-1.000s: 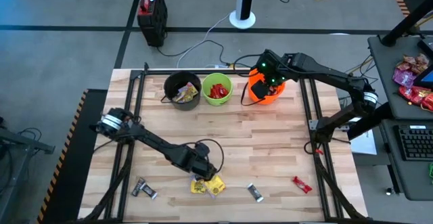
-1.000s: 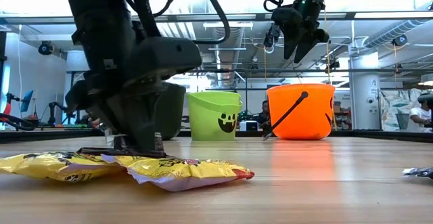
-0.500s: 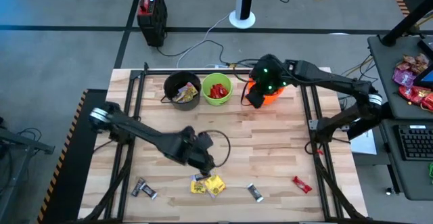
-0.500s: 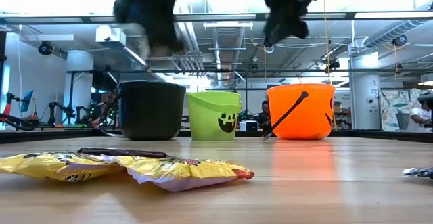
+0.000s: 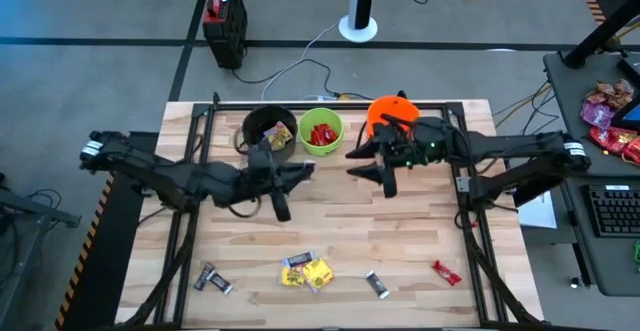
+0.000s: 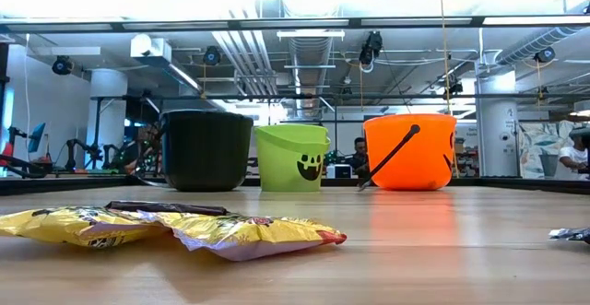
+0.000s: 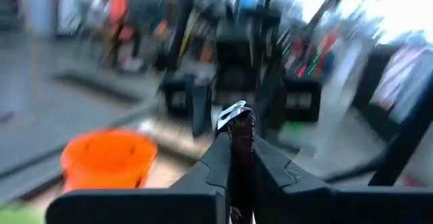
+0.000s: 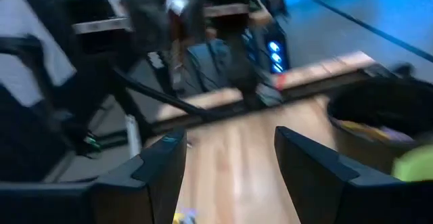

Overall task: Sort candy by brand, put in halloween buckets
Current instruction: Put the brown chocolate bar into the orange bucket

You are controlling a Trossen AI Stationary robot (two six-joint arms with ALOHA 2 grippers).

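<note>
My left gripper [image 5: 305,169] hangs level above the table's middle, in front of the black bucket [image 5: 270,133], and is shut on a dark brown candy bar [image 7: 238,132]. My right gripper [image 5: 356,163] faces it from the right, open, in front of the lime green bucket [image 5: 322,131] and orange bucket [image 5: 388,111]. Its fingers [image 8: 162,166] hold nothing. All three buckets stand on their bases near the far edge. Yellow packets [image 5: 310,272] with a dark bar [image 5: 298,260] on them lie near the near edge. Silver bars [image 5: 213,279] [image 5: 377,284] and a red bar [image 5: 446,272] lie there too. My left gripper pinches the dark bar between its two fingers [image 7: 215,158]. The bar's silver end [image 7: 233,112] sticks out past the fingertips. The fingers lie level and point toward the table's right. The bar is lifted clear of the table.
The black bucket holds a yellow packet and the green one red sweets. In the low view the yellow packets [image 6: 184,227] lie close in front, and the buckets [image 6: 293,158] stand behind. Bare wood lies between the buckets and the candy row. Pink and red bags [image 5: 610,111] sit off the table.
My left gripper has risen from the yellow packets with a dark bar, moved toward the far edge and tipped from pointing down to level. My right gripper has left the space above the orange bucket and swung toward the table's middle, now facing the left one.
</note>
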